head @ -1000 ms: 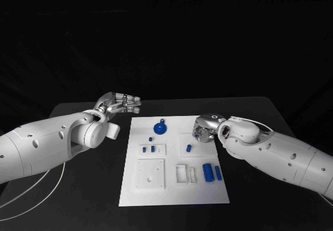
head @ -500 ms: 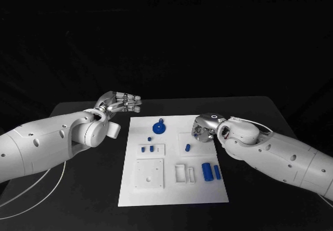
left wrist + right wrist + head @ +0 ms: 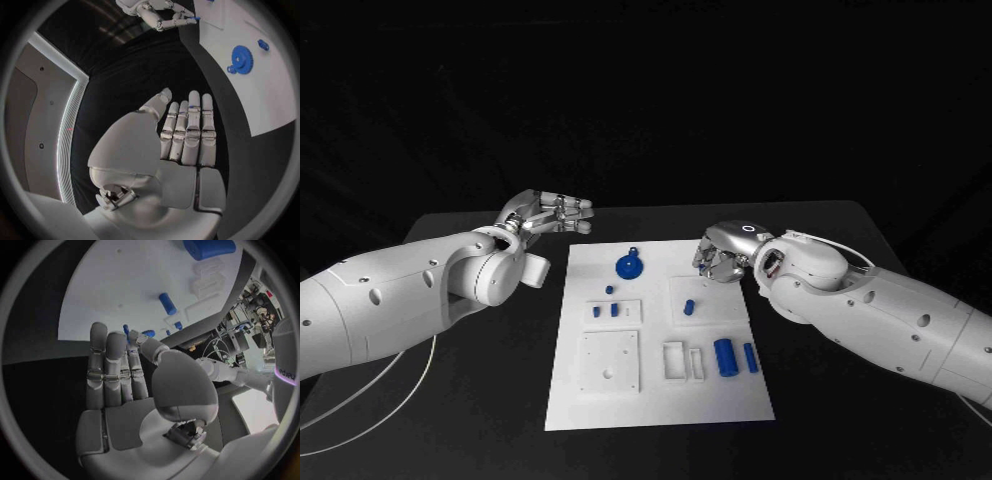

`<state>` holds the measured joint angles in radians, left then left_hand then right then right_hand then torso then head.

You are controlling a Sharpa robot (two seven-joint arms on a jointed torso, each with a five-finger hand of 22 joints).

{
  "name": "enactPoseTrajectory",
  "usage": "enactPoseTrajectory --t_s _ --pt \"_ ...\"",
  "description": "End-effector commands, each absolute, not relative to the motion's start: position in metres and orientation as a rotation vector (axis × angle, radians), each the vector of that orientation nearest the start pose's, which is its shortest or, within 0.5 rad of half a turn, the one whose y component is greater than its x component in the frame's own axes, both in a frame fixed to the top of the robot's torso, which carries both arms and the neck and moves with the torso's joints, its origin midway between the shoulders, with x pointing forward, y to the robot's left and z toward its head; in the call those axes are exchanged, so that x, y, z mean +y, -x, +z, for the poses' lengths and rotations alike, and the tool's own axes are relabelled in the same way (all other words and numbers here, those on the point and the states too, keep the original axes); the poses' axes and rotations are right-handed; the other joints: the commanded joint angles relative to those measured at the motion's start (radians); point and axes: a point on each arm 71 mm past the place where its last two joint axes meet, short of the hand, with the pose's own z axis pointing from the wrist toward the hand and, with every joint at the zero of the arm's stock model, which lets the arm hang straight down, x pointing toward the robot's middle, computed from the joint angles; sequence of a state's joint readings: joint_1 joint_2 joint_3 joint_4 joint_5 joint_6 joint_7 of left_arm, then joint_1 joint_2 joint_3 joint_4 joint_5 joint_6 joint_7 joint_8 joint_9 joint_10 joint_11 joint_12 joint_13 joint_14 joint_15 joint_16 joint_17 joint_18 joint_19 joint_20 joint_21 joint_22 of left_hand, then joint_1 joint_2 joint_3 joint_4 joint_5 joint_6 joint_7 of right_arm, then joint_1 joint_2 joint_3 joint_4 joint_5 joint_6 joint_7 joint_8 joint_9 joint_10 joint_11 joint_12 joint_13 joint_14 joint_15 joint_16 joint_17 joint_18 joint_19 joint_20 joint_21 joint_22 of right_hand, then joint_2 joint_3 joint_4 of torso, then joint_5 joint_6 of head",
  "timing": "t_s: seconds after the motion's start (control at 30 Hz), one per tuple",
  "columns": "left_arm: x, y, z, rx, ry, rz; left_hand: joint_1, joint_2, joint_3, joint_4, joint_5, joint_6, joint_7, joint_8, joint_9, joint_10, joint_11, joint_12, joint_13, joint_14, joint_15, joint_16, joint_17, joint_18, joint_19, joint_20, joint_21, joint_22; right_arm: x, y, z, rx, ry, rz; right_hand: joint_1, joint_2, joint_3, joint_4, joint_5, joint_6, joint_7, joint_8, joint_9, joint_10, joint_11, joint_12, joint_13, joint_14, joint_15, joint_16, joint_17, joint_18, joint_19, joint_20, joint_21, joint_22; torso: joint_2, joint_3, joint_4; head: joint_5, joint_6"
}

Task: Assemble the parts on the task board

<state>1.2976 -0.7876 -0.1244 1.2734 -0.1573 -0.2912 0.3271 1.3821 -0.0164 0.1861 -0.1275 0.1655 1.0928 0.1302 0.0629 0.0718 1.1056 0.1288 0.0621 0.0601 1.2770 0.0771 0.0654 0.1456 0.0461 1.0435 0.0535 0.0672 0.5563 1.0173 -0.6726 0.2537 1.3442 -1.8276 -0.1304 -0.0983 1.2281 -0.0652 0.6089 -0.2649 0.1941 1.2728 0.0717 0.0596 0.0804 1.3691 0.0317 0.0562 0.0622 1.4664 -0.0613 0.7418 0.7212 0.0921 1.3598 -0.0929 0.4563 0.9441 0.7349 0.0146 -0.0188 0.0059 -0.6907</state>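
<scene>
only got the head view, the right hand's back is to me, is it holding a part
observer: the left wrist view shows a small blue bit at the right hand's fingertips. I cannot tell whether it is pinched or lying on the task board.
operator: ok and the left hand, anything in its palm
observer: nothing. Its own wrist view shows the left hand flat, fingers straight, palm bare.
operator: how's the right hand's thumb sitting
observer: in the right wrist view it bends in towards the fingers, which stand straight.
</scene>
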Motion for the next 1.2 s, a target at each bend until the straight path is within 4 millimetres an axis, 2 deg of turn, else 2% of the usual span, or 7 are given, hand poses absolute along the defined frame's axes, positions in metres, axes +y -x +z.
enactPoseTrajectory --t_s 0.03,0.17,0.37,0.67,0.73,0.87,1.2 --pt "0.257 -0.539 -0.17 1.449 0.923 -1.309 -0.001 0.007 0.0 -0.003 0.003 -0.005 0.002 0.001 0.0 -0.007 -0.001 -0.004 0.0 -0.003 0.0 -0.003 0.0 0.012 0.004 0.003 0.004 -0.001 -0.168 -0.514 -0.188 1.641 0.324 0.561 -0.001 -0.007 0.006 0.002 0.012 0.009 0.001 0.005 0.002 0.024 -0.017 0.003 0.001 -0.009 -0.011 0.005 -0.001 0.01 0.006 -0.003 -0.002 0.003 0.0 0.0004 0.0001 0.005 0.002" --pt "0.258 -0.54 -0.17 1.444 0.923 -1.306 -0.001 0.007 0.0 -0.003 0.003 -0.005 0.002 0.001 0.0 -0.007 -0.001 -0.004 0.0 -0.003 0.0 -0.003 0.0 0.012 0.004 0.003 0.004 -0.001 -0.163 -0.511 -0.18 1.631 0.293 0.633 -0.002 -0.006 0.0 0.004 0.026 0.007 0.001 0.005 0.002 0.023 -0.016 0.003 0.001 -0.01 -0.011 0.005 -0.004 0.012 0.007 -0.002 -0.005 0.012 -0.001 0.0017 0.0013 0.019 0.005" --pt "0.259 -0.541 -0.17 1.433 0.921 -1.3 -0.002 0.007 0.0 -0.004 0.005 -0.006 0.002 0.001 0.0 -0.006 -0.001 -0.003 0.0 -0.003 0.0 -0.003 0.0 0.012 0.004 0.003 0.004 -0.002 -0.145 -0.499 -0.172 1.599 0.275 0.753 -0.004 0.001 -0.012 -0.001 0.043 0.005 0.001 0.005 0.003 0.023 -0.016 0.003 0.001 -0.01 -0.01 0.005 -0.007 0.012 0.008 -0.002 -0.013 0.021 -0.003 -0.0002 0.0012 0.049 0.005" --pt "0.258 -0.547 -0.17 1.416 0.918 -1.288 -0.003 0.009 0.0 -0.005 0.005 -0.005 0.002 0.001 0.0 -0.004 -0.002 -0.003 0.0 -0.002 -0.001 -0.003 0.0 0.012 0.005 0.003 0.005 -0.004 -0.105 -0.472 -0.168 1.56 0.343 0.868 -0.006 0.002 -0.015 -0.003 0.048 0.005 0.001 0.005 0.003 0.022 -0.016 0.003 0.001 -0.01 -0.01 0.005 -0.008 0.013 0.009 -0.002 -0.015 0.025 -0.009 -0.0028 0.0009 0.126 0.001" --pt "0.257 -0.548 -0.17 1.414 0.917 -1.287 -0.003 0.009 0.0 -0.005 0.005 -0.005 0.002 0.001 0.0 -0.004 -0.002 -0.003 0.0 -0.002 -0.001 -0.003 0.0 0.012 0.005 0.003 0.005 -0.004 -0.098 -0.467 -0.169 1.554 0.364 0.878 -0.006 0.002 -0.015 -0.003 0.048 0.005 0.001 0.005 0.003 0.022 -0.016 0.003 0.001 -0.01 -0.01 0.005 -0.008 0.013 0.009 -0.002 -0.015 0.025 -0.011 -0.0037 0.0011 0.135 -0.002" --pt "0.254 -0.549 -0.17 1.412 0.914 -1.29 -0.003 0.009 0.0 -0.005 0.005 -0.005 0.002 0.001 0.0 -0.004 -0.002 -0.003 0.0 -0.002 -0.001 -0.003 0.0 0.012 0.005 0.003 0.005 -0.004 -0.08 -0.453 -0.177 1.543 0.41 0.893 -0.007 0.004 -0.016 -0.008 0.049 0.007 0.001 0.005 0.004 0.023 -0.016 0.003 0.001 -0.01 -0.011 0.007 -0.009 0.012 0.011 -0.002 -0.019 0.032 -0.015 -0.0058 0.0016 0.165 -0.01" --pt "0.249 -0.551 -0.171 1.416 0.911 -1.296 -0.003 0.011 0.001 -0.005 0.005 -0.004 0.001 0.001 0.0 -0.001 -0.003 -0.003 0.0 -0.002 -0.001 -0.003 0.0 0.012 0.005 0.002 0.005 -0.005 -0.053 -0.43 -0.212 1.573 0.481 0.876 -0.008 0.004 -0.008 -0.009 0.035 0.008 0.0 0.005 0.004 0.024 -0.017 0.003 0.001 -0.01 -0.011 0.009 -0.009 0.01 0.013 -0.002 -0.023 0.038 -0.012 -0.0039 0.0018 0.209 -0.024"
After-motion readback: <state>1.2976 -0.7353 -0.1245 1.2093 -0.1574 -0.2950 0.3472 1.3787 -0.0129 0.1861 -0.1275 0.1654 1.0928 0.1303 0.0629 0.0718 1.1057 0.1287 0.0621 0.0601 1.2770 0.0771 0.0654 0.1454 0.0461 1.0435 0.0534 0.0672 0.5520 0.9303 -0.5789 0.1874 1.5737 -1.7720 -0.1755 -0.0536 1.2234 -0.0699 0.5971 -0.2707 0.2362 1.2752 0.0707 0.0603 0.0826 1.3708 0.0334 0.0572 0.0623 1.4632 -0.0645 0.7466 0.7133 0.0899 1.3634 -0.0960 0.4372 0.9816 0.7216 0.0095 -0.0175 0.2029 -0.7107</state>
